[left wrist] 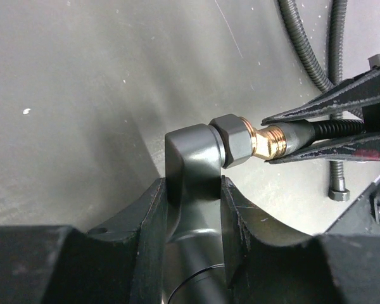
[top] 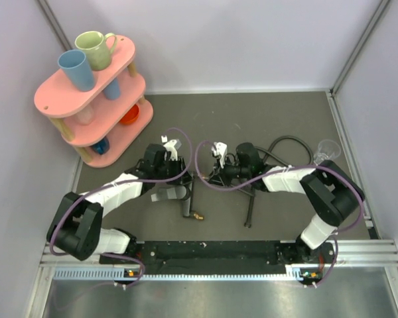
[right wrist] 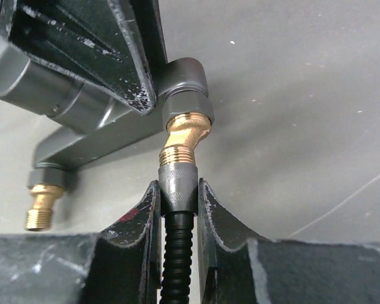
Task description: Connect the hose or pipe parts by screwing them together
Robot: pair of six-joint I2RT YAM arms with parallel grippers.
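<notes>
Now, left pincer (left wrist: 193, 190): closed down narrow on the grey body of the forked fitting (left wrist: 191, 149), one finger pressed to either side
Right pincer (right wrist: 178, 193): drawn in close on the grey collar at the end of the hose (right wrist: 177, 259), both fingers touching it
Joint: the collar meets the bent brass threaded end of the fitting end to end, and a few brass threads show bare between the collar and the fitting's hex nut
Other fork: its brass end sticks out free, at 8 o'clock in the right wrist view
Where the fitting is: near the middle of the table (top: 252, 112), a little toward 9 o'clock, between the two pincers
Hose run: from the right pincer it loops off toward 2 o'clock, and a straight stretch of it lies on the table at about 5 o'clock of the pincers
Pink rack (top: 86, 99): in the 10 o'clock corner, with a blue cup (top: 76, 69) and a green mug (top: 96, 50) on its top shelf
</notes>
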